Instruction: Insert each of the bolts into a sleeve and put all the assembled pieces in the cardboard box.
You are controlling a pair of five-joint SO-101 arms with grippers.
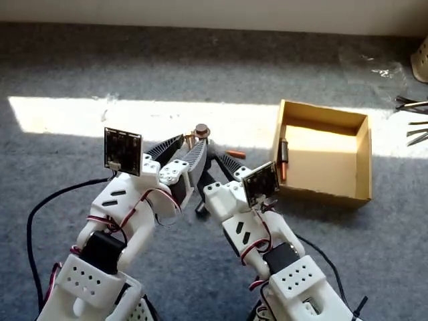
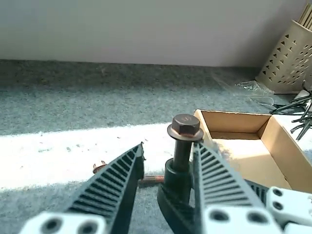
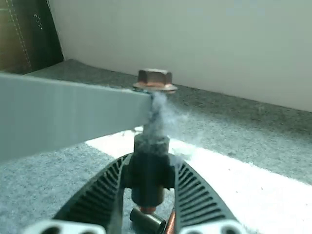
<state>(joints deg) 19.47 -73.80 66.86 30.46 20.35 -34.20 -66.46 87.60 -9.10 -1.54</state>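
Holding the sleeve (image 3: 148, 148) upright at the centre of the high view, the right end effector (image 3: 151, 165) was closed on it, and the bolt (image 3: 154, 79) stood partly inside. The left end effector (image 2: 169, 146) was wide around the bolt. The cardboard box (image 1: 364, 160) lay at centre right.
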